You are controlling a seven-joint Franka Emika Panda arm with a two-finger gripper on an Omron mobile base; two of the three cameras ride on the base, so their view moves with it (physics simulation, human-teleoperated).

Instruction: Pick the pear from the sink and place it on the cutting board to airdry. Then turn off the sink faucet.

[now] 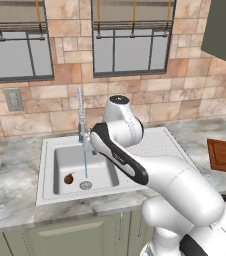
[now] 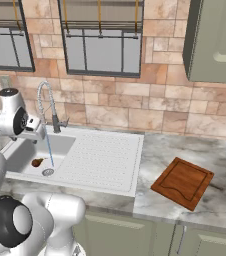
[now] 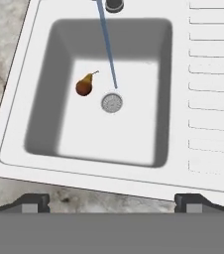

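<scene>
The small brown-golden pear (image 3: pixel 84 87) lies on the floor of the light grey rectangular sink (image 3: pixel 39 34), just beside its round metal drain (image 3: pixel 112 102), with the empty hand (image 3: pixel 112 202) spread wide above; reaching is under way, and descent comes next.

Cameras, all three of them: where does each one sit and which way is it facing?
Left base view: behind the arm's left, facing the sink and sink faucet; arm at lower right.
Right base view: behind its right, facing the sink and cutting board; arm at lower left.
Hand view: on the open hand, looking down into the basin; fingertips at bottom.
All share the pear.
</scene>
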